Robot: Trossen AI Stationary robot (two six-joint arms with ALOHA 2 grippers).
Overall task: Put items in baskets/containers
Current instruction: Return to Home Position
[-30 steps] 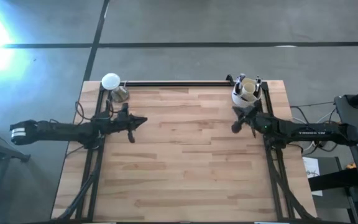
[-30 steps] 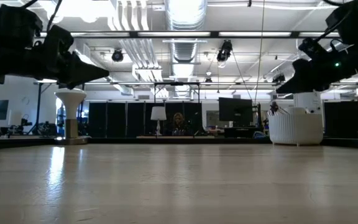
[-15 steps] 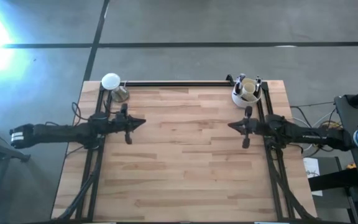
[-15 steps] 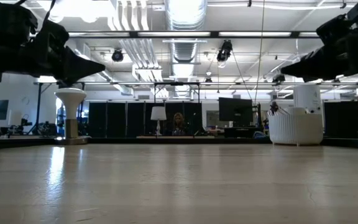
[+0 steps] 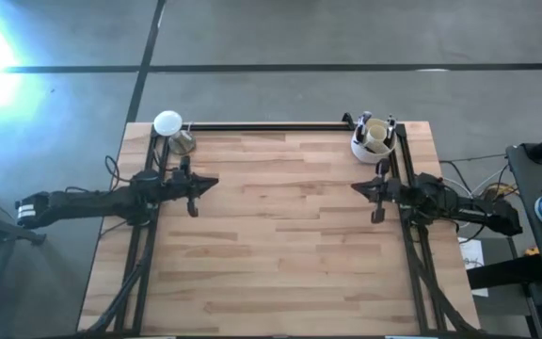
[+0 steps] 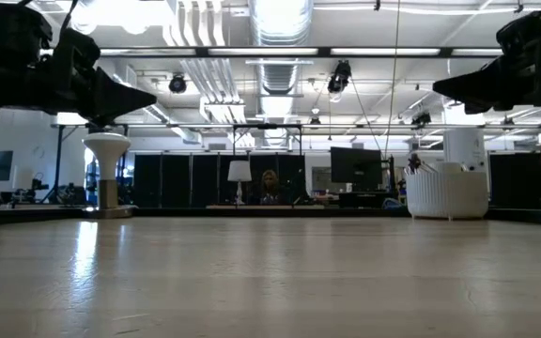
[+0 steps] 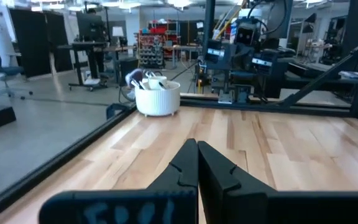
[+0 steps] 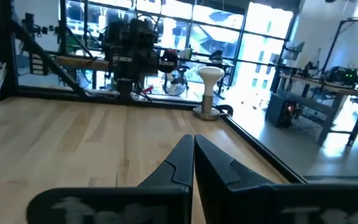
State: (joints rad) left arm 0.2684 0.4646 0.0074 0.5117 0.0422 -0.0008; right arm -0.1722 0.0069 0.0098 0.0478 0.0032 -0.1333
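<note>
Left arm [image 5: 92,200]: dark and slender, made up of jointed segments; a white band [image 5: 28,209] is carried near its base end.
Right arm [image 5: 454,202]: equally dark, with bulkier housings at the joints.
Left gripper [image 5: 216,182]: black; its two fingers [image 7: 182,165] are shaped as flat wedges tapering to a point.
Right gripper [image 5: 353,186]: the same black wedge fingers [image 8: 179,158] are seen.
Markings: pale lettering [image 7: 126,214] is borne on each gripper body; it cannot be read.
Cables: a thin dark cable [image 5: 114,169] is looped beside the left arm.

The round cream-white cup [image 5: 373,141], black-and-white things inside it, stands at the pale wooden table's [image 5: 280,254] far right corner. The white bulb-shaped object on a metal stand [image 5: 168,123] stands at the far left corner. Nearer, the left gripper [image 5: 211,183] and right gripper [image 5: 357,187] face each other above opposite side edges.
</note>
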